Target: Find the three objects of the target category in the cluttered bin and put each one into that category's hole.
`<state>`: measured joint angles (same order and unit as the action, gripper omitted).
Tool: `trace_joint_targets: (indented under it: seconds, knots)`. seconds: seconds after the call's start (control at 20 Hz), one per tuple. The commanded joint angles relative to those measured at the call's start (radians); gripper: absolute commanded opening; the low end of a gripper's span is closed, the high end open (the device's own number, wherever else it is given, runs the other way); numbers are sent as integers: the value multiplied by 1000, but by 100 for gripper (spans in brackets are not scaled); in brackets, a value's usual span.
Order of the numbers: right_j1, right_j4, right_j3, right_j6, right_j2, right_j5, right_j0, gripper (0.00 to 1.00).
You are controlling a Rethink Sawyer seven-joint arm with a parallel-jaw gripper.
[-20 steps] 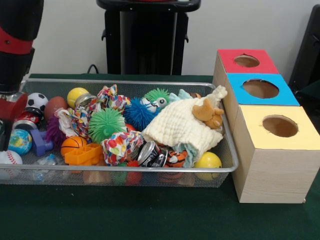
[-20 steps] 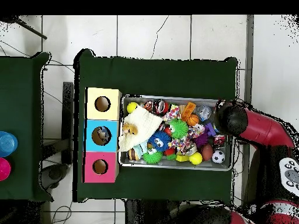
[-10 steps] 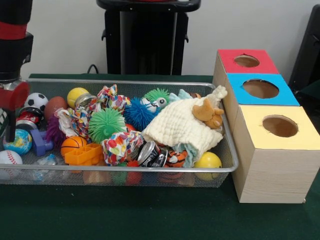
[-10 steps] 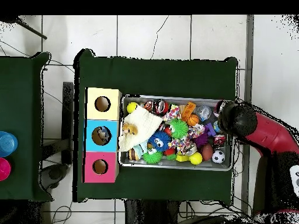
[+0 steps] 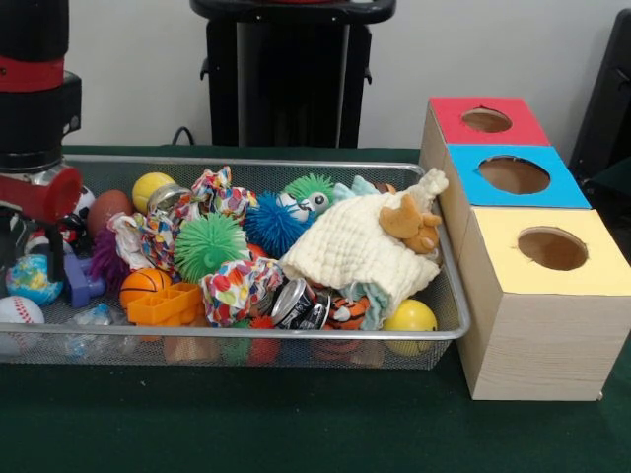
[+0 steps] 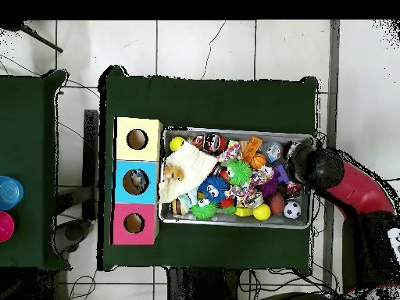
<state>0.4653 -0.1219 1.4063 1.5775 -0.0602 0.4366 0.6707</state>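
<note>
- One clear plastic bottle (image 5: pixel 96 315) is all I can pick out, and only probably: a crinkly see-through shape at the bin's front rim, at about 8 o'clock from the green spiky ball (image 5: pixel 209 244).
- The wire bin (image 5: pixel 296 335) is packed with toys; the blue-topped hole (image 5: pixel 514 174) sits between the red and yellow ones, at 3 o'clock from the bin.
- The gripper (image 5: pixel 37 236) hangs over the bin's left end in the front view, among the balls; I cannot tell how far it is parted or whether it holds anything.
- Step in hand, I judge: searching and reaching for a bottle.
- The next move calls for settling on the bottle at 5 o'clock from the gripper, clear of the orange tray (image 5: pixel 166 305).
</note>
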Motion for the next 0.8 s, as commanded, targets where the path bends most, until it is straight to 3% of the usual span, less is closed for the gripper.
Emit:
trace_joint_targets:
  seconds: [0.05,0.6,0.8]
  knots:
    - [-16,53,107,63,-126,139,7,100]
    - [-17,103,110,102,-113,175,-12,100]
    - [-26,86,112,81,-113,120,-10,100]
